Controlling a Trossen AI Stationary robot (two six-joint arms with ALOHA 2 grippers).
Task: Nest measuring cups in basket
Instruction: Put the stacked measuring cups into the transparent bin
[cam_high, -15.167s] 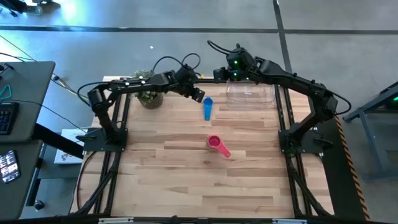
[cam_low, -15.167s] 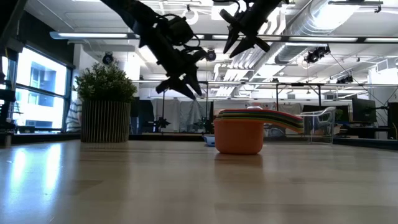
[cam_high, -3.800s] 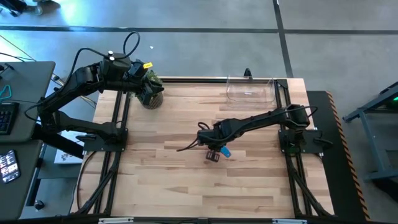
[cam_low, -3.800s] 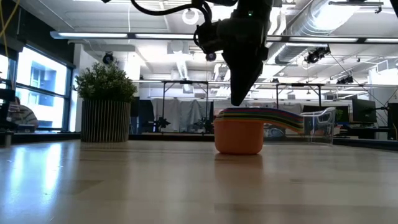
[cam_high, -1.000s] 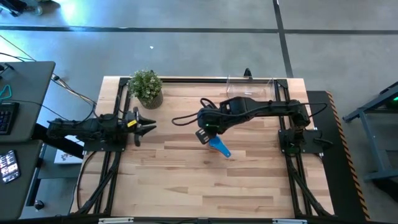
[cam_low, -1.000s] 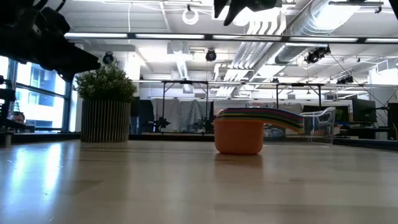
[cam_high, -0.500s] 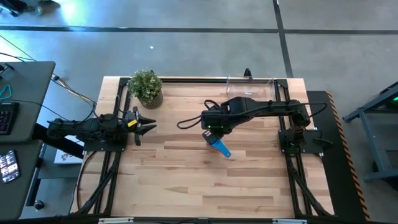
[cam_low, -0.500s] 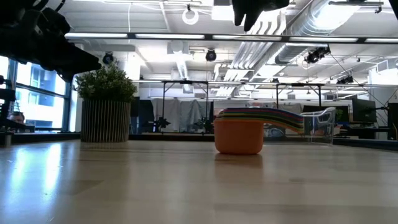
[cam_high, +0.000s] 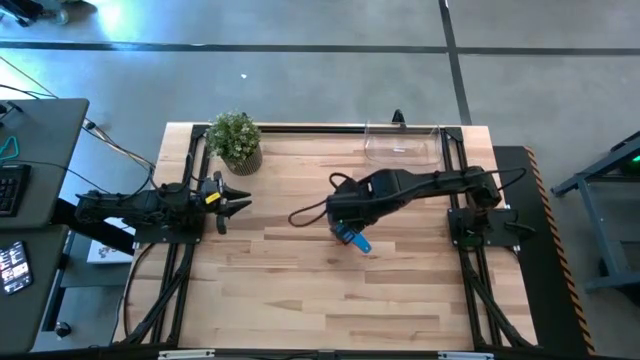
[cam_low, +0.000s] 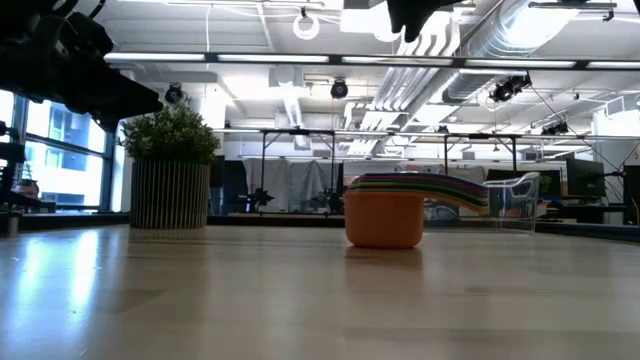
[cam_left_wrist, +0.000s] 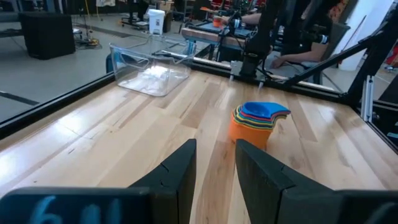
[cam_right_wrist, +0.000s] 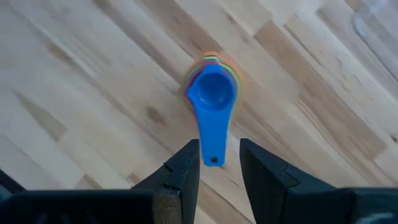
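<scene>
Measuring cups (cam_high: 352, 239) sit nested in one stack mid-table, blue one on top, handle pointing toward the near right; stack is on bare wood, well apart from the basket (cam_high: 402, 146), which sits at the far edge of the table (cam_high: 300, 290); basket's clear walls are hard to trace from above, the left wrist view (cam_left_wrist: 151, 68) shows them better; low view shows the orange cup at the bottom (cam_low: 383, 219) with coloured handles fanned to the right, individual cups in the middle of the stack can't be told apart; right gripper (cam_high: 343, 222) hangs above the stack, mostly covering the cup bowls in the high view, only the blue handle end shows; right wrist view has its fingers (cam_right_wrist: 182, 168) parted, straddling the blue handle with a gap either side, touching nothing, so open and empty; in the low view it's cut off at the top edge; left gripper (cam_high: 236, 197) is parked at the table's left edge near the potted plant (cam_high: 236, 141), fingers (cam_left_wrist: 178, 168) slightly apart, nothing between them; probably idle.
</scene>
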